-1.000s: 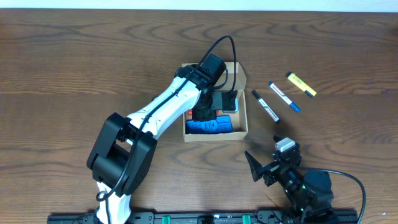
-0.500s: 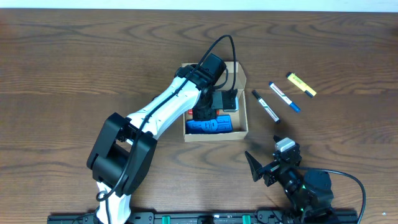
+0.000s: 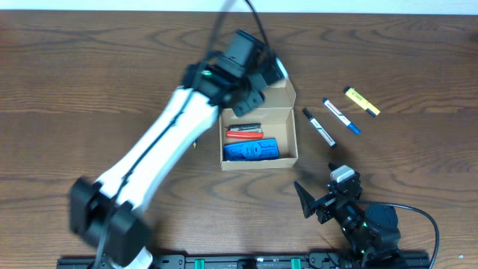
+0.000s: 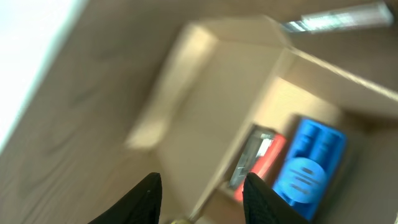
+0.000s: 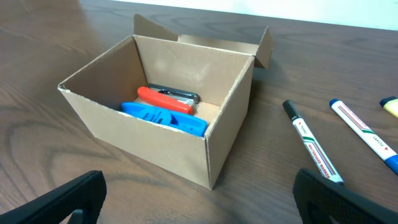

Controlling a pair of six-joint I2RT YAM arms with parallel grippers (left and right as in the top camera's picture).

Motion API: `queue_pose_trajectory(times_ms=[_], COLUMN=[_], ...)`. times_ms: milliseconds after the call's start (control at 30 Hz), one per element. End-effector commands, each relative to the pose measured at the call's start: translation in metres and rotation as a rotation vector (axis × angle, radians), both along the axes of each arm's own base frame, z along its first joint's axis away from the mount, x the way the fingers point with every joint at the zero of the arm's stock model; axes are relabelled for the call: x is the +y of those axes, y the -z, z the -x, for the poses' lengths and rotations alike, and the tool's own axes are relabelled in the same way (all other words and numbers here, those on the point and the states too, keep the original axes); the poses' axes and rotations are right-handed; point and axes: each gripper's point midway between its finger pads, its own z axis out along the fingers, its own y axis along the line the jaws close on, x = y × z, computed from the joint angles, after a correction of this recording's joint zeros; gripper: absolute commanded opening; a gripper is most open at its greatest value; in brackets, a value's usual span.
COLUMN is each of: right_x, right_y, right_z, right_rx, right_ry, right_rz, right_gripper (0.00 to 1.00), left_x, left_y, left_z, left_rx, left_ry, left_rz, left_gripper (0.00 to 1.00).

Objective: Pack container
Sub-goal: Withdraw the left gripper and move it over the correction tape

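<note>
The cardboard container point(image 3: 258, 164) stands open mid-table, its flap lid point(image 3: 282, 90) folded back at the far side. Inside lie a red and silver tool point(image 3: 243, 133) and a blue plastic object point(image 3: 251, 151). My left gripper point(image 3: 261, 71) is part open and holding a small object, raised above the box's far edge and blurred by motion. In the left wrist view its fingers point(image 4: 202, 202) frame the container point(image 4: 249, 81), with the blue object point(image 4: 309, 169) showing inside. My right gripper point(image 3: 320, 203) is open and empty, low in front of the container point(image 5: 149, 143).
A black marker point(image 3: 319, 127), a blue-capped marker point(image 3: 341, 116) and a yellow highlighter point(image 3: 361, 101) lie on the wooden table to the right of the box. The black marker point(image 5: 309, 146) and the blue-capped marker point(image 5: 365, 135) also show in the right wrist view.
My left gripper has lifted out of the container and swung up toward its far side, uncovering the red tool and blue object. The right arm has not moved.
</note>
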Motion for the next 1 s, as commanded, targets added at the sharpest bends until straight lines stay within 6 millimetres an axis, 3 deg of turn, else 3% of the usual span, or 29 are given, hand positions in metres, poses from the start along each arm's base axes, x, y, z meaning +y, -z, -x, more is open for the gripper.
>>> queue_pose_trajectory(times_ms=[0, 100, 200, 367, 633, 800, 967], right_x=[0.004, 0.005, 0.005, 0.005, 0.005, 0.005, 0.005], right_y=[0.001, 0.001, 0.001, 0.001, 0.001, 0.001, 0.001], right_z=[0.002, 0.002, 0.002, 0.002, 0.002, 0.002, 0.002], right_rx=[-0.004, -0.004, -0.004, -0.004, -0.004, -0.004, -0.004], right_ry=[-0.026, -0.026, -0.026, -0.026, -0.026, -0.026, -0.026], right_rz=[0.005, 0.005, 0.005, 0.005, 0.005, 0.005, 0.005], right_gripper=[0.99, 0.99, 0.99, 0.99, 0.99, 0.99, 0.99], left_x=[0.052, 0.093, 0.134, 0.175, 0.202, 0.205, 0.208], left_y=[-0.035, -0.044, -0.036, -0.016, -0.010, -0.001, 0.029], left_z=[-0.021, -0.029, -0.031, -0.022, -0.020, -0.012, 0.002], left_rx=[-0.055, -0.039, 0.023, 0.122, 0.121, 0.163, 0.257], left_ry=[-0.334, -0.500, -0.667, -0.819, -1.035, -1.075, -1.096], left_rz=[0.065, 0.112, 0.133, 0.098, 0.088, 0.070, -0.012], left_gripper=[0.44, 0.43, 0.44, 0.46, 0.50, 0.51, 0.52])
